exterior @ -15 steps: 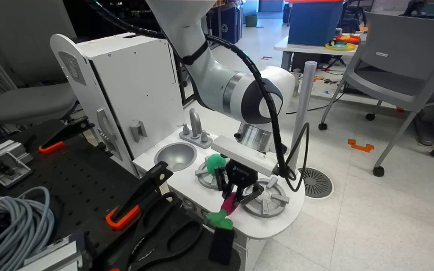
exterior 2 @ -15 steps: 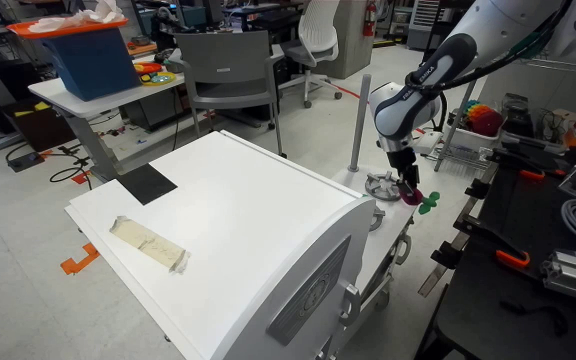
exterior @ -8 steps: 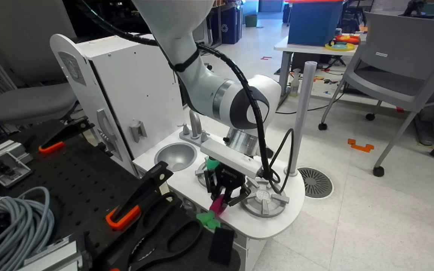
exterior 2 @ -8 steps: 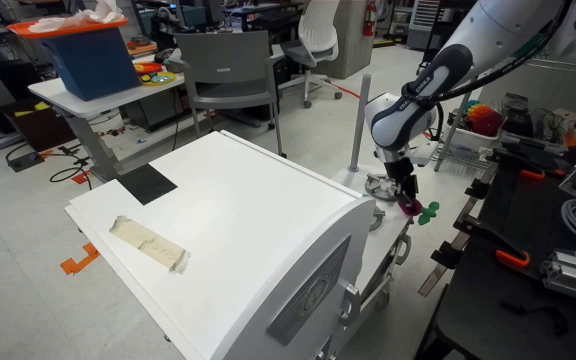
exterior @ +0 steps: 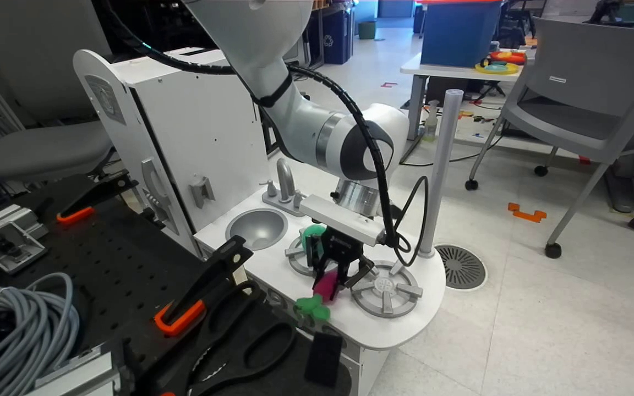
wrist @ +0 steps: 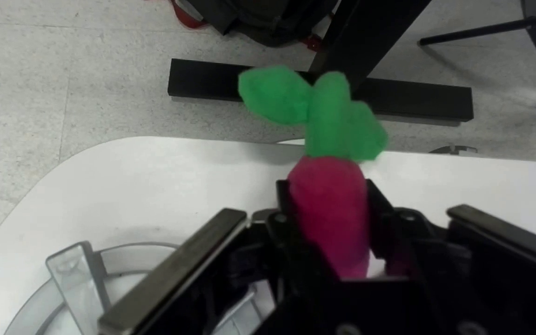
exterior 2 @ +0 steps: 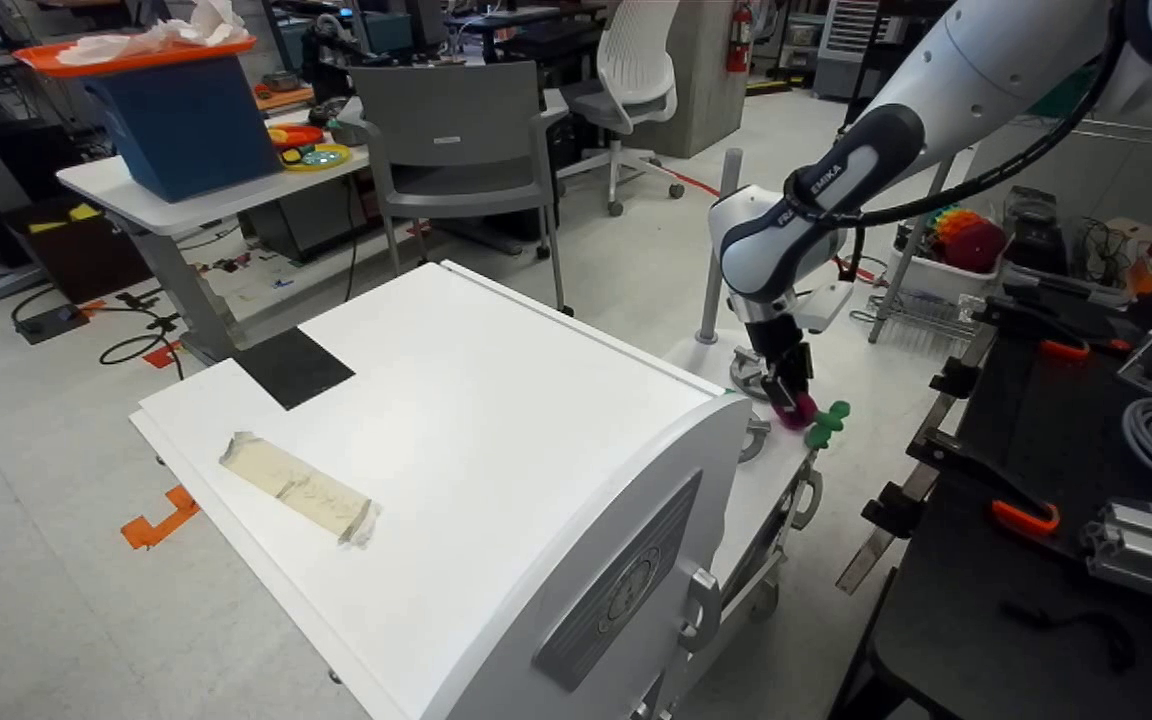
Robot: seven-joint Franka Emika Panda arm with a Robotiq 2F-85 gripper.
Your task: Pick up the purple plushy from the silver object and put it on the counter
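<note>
gripper (wrist: 328,197) had the purple plushy (wrist: 328,179) pinched, long axis crossing the edge of the counter (wrist: 179,177), leafy end (wrist: 327,116) past it, so imo needed scooting inward

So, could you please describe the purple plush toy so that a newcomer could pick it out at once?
Find the white toy-kitchen counter with a grey sink, then the black gripping fingers above it. They hold the purple plush toy, with green leaves at one end. Its purple colour sets it apart from the green ball at the burner nearer the sink.
</note>
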